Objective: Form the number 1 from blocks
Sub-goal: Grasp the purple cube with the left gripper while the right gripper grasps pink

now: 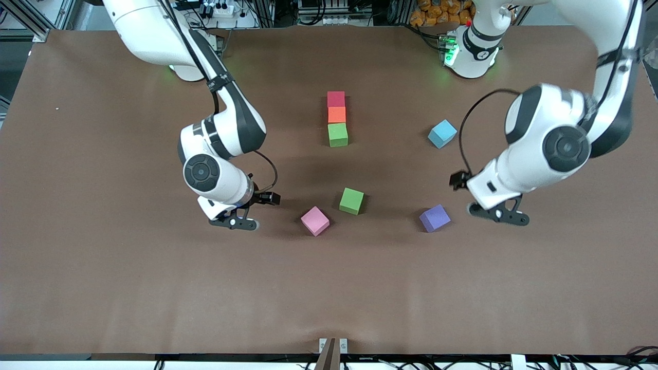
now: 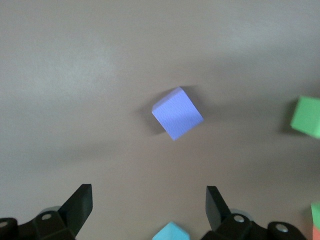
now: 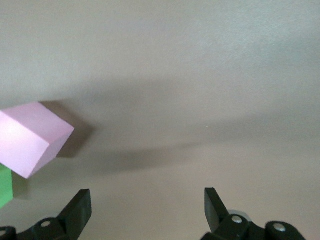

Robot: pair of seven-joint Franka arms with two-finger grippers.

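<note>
A red block (image 1: 335, 98), an orange block (image 1: 336, 114) and a green block (image 1: 337, 134) touch in a straight column at mid-table. Nearer the front camera lie a second green block (image 1: 351, 201) and a pink block (image 1: 315, 221). A purple block (image 1: 435, 218) and a light blue block (image 1: 442, 133) sit toward the left arm's end. My left gripper (image 1: 499, 215) hangs open beside the purple block (image 2: 177, 113), holding nothing. My right gripper (image 1: 234, 223) is open and well above bare table, beside the pink block (image 3: 32, 137).
The brown table mat (image 1: 103, 288) has wide bare areas toward the front camera and at both ends. Both robot bases stand along the table edge farthest from the front camera. A small bracket (image 1: 332, 347) sits at the table edge nearest the front camera.
</note>
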